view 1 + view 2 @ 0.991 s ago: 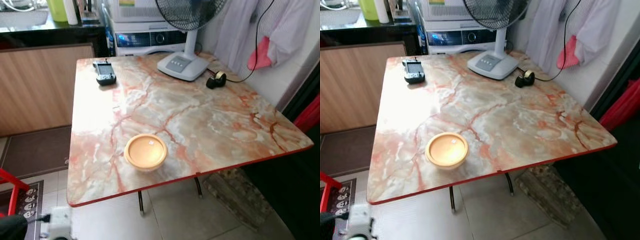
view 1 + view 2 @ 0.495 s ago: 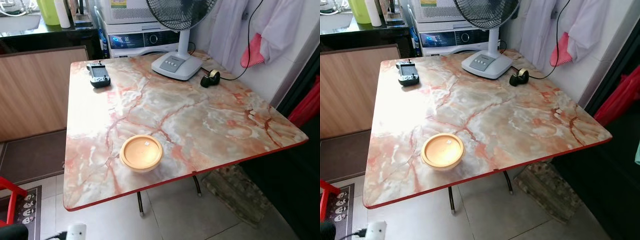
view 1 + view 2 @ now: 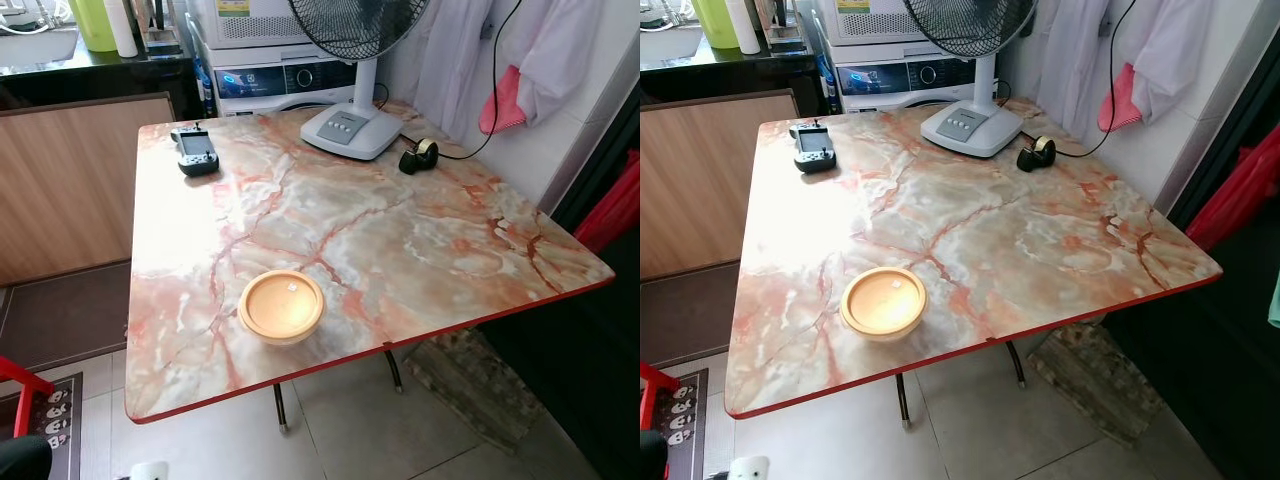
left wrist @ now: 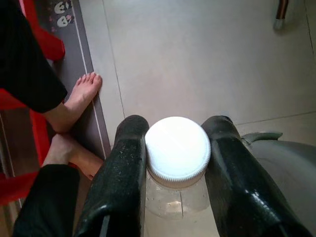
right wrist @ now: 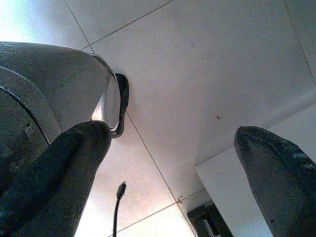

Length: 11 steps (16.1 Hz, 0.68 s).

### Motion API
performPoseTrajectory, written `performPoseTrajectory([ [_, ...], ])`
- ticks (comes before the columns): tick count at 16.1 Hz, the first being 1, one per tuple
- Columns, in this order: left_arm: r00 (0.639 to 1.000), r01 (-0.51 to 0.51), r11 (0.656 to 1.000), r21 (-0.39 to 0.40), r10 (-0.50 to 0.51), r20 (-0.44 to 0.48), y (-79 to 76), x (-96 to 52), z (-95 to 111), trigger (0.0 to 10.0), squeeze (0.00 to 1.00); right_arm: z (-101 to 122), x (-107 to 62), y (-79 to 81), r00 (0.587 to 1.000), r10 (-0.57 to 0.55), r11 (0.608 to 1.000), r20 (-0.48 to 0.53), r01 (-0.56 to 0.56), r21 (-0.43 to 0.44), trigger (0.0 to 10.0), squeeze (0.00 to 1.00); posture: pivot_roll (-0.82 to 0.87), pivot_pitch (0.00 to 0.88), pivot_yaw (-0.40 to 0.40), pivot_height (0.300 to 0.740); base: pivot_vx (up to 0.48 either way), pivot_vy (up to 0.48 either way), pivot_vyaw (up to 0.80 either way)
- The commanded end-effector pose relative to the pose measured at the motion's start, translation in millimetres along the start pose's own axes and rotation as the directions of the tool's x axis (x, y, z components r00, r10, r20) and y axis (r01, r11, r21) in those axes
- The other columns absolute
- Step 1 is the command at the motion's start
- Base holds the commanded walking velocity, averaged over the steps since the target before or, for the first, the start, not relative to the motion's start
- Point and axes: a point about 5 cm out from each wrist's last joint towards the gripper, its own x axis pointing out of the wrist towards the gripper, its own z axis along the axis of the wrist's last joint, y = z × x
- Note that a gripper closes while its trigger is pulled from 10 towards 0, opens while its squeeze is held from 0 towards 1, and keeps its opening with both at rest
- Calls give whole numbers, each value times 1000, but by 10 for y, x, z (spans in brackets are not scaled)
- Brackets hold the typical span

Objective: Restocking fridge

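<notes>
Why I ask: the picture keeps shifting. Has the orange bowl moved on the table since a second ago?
No. The orange bowl sits by the same red veins of the table, near its front edge; the camera moved.

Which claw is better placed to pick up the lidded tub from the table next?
The right claw, probably: it is open and holds nothing, while the left claw is shut on a white-capped bottle. The orange lidded tub sits near the table's front edge.

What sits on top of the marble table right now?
On the marble table: an orange bowl near the front edge, a fan base, a tape roll and a black handheld device. The bowl's contents are not discernible.
</notes>
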Motion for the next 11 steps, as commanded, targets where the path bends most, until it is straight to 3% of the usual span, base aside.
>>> performPoseTrajectory([
  [1,1000,3,1000,-19,-3,-17,36,-1,-35,10000,0,-32,-1,41,1000,17,1000,-7,-17,5,10000,0,78,0,-54,740,-259,0,0],
  [9,999,47,999,-12,-47,8,-221,19,154,10000,0,-53,-5,41,1000,5,1000,-11,-4,21,10000,0,65,0,-49,740,-309,0,0],
  [11,999,48,999,-11,-48,5,-262,7,125,10000,0,-56,-5,42,1000,5,1000,-12,-5,21,10000,0,68,0,-50,740,246,0,0],
])
